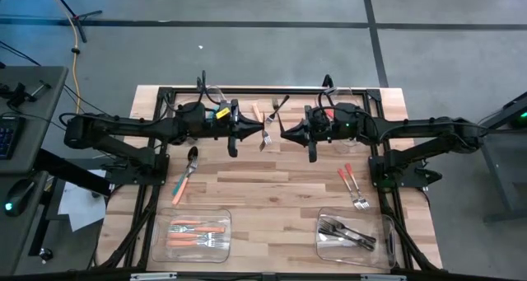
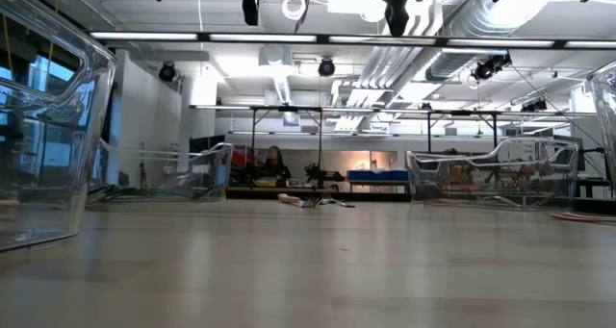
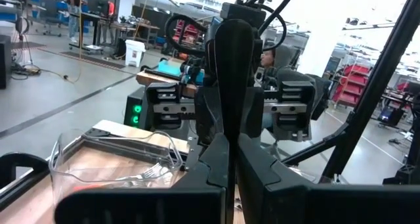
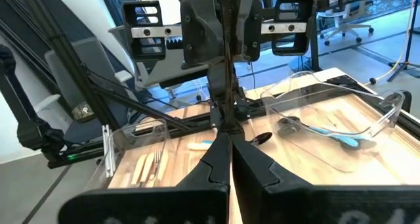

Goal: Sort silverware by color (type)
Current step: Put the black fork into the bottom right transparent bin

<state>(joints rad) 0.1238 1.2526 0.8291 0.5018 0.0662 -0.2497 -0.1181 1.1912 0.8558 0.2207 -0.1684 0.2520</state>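
My left gripper [image 1: 257,133] and my right gripper [image 1: 284,133] hang face to face above the far half of the wooden table [image 1: 272,186], at about twelve o'clock from its centre. Both pairs of jaws are pressed together with a thin utensil between them; each wrist view shows my own two fingers [image 3: 226,165] closed into a single dark seam, pointing at the other arm's wrist.

The silverware is scattered around me. Between and just under my two tips lies a small cluster of dark forks [image 1: 269,126] with a pale-handled piece [image 1: 256,112] beside them. At nine o'clock from the table's centre, a dark spoon [image 1: 193,156] lies touching an orange-handled utensil [image 1: 181,184] that slants toward the near edge. At three o'clock, two red-orange-handled forks [image 1: 352,186] lie side by side.

At seven o'clock, a clear bin [image 1: 191,234] holds several orange-handled pieces [image 1: 196,231]. At five o'clock, a second clear bin [image 1: 352,237] holds a heap of dark metal pieces [image 1: 346,233]. My right wrist view shows a third clear bin [image 4: 331,129] on the far side with a teal-handled spoon [image 4: 325,131] lying in it. Another clear bin [image 3: 118,159] shows in my left wrist view with a fork [image 3: 146,176] inside.

From table height, the dark cluster [image 2: 318,201] shows as a low heap far across the boards, with clear bins on either side.
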